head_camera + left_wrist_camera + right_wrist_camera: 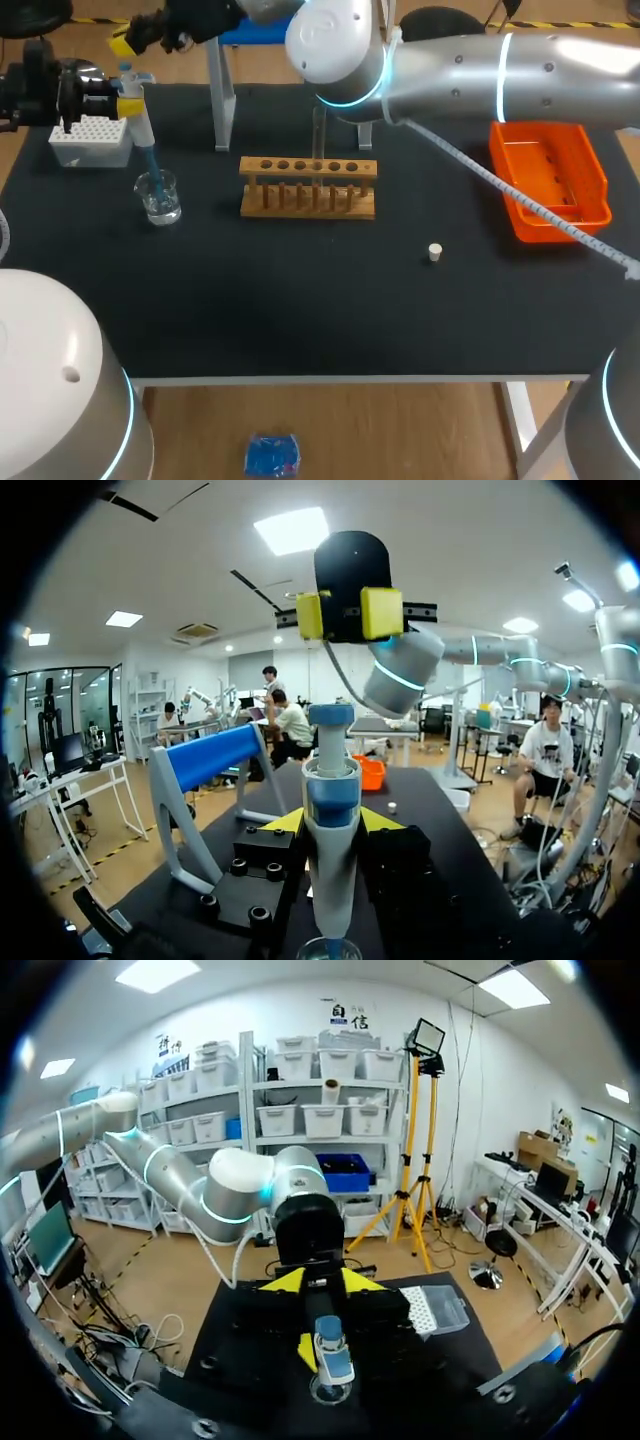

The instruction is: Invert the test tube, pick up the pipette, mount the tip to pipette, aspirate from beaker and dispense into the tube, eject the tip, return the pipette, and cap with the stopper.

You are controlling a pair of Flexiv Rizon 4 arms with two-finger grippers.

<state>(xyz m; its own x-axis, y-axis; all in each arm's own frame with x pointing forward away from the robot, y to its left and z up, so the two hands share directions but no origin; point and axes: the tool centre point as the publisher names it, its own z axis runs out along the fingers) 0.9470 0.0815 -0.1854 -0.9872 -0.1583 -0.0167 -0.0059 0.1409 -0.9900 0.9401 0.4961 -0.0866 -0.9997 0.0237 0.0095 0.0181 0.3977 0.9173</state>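
my left hand (331,821) holds the dropper (331,780) tight, its blue tip (150,166) down in the water cup (160,203) just below.

I see a clear glass beaker (159,197), a smooth plastic pipette (138,115), a bare wooden rack (308,187), a glossy orange plastic bin (549,180) and a matt black tabletop (300,290).

The beaker (328,947) is cut off, the pipette (331,810) tip perhaps inside.

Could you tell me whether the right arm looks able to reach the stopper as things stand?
Probably yes: the stopper lies alone on the mat, apart from the wooden rack, with nothing over it. The right gripper is barely open and empty, though across the table.
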